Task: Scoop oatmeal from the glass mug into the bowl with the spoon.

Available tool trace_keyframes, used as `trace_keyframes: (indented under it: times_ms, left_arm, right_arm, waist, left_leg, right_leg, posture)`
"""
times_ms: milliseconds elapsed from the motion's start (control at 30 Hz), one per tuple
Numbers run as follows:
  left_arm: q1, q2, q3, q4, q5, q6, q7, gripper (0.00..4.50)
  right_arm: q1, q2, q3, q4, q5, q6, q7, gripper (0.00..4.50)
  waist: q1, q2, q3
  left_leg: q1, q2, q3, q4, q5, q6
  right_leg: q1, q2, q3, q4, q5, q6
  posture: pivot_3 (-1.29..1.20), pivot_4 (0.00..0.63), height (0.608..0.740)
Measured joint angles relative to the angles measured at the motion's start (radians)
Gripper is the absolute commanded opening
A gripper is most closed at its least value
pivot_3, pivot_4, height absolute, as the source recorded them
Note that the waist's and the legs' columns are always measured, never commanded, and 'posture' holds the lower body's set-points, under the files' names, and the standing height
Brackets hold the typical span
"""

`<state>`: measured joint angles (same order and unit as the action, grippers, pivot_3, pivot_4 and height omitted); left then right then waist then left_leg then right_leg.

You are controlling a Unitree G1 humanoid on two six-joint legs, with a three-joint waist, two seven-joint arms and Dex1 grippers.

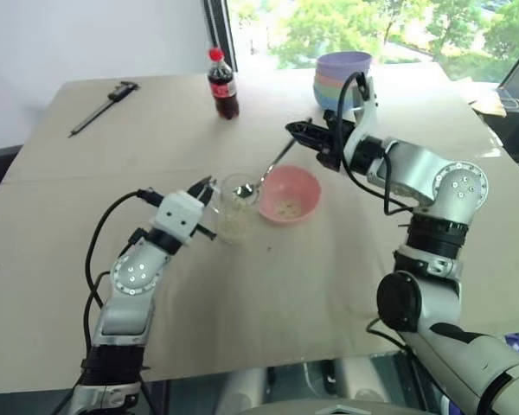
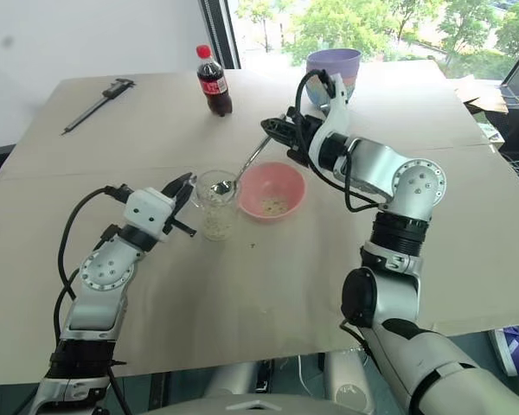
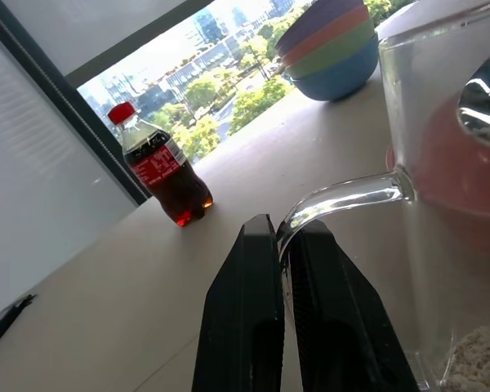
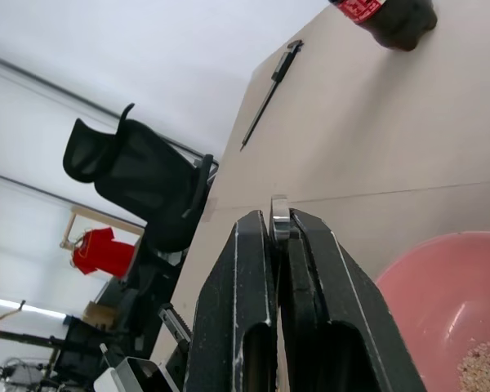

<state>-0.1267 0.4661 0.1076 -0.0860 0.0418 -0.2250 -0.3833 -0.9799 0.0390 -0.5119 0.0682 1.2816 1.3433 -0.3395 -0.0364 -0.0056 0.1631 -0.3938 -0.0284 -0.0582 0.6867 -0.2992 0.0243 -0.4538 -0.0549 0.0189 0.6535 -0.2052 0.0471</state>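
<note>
On the far left of the tabletop [image 1: 86, 285] lies a long black caliper-like tool [image 1: 103, 106]. Nearer to the middle, the left pincer [image 1: 204, 192] is closed tight on the handle of the glass mug [image 1: 236, 216], which stands upright just left of the bowl [image 1: 289, 194]; some oatmeal [image 3: 480, 366] lies in the bottom of the mug. Far behind it stands a cola bottle [image 1: 222, 85] with a red cap. The spoon [image 1: 265, 173] goes tilted, its head over the rim of the mug and its handle rising to the right pincer [image 1: 296, 130], which is shut on the end of the handle above the far side of the pink bowl. A few flakes lie in the bowl too. At the far right edge stands a stack of pastel bowls [image 1: 338, 76].
</note>
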Motion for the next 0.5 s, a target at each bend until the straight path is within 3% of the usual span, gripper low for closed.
trace_keyframes:
  times_ms: [500]
  left_arm:
    - [0.031, 0.007, 0.005, -0.015, -0.001, -0.001, 0.015, 0.03]
  right_arm:
    - [0.000, -0.058, 0.017, 0.071, 0.197, -0.140, -0.147, 0.00]
  waist:
    - [-0.005, 0.000, 0.000]
  left_leg:
    - [0.002, 0.000, 0.002, 0.000, -0.002, 0.003]
  right_leg:
    - [0.001, 0.000, 0.002, 0.001, 0.000, 0.000]
  posture:
    - [0.00, 0.150, 0.740]
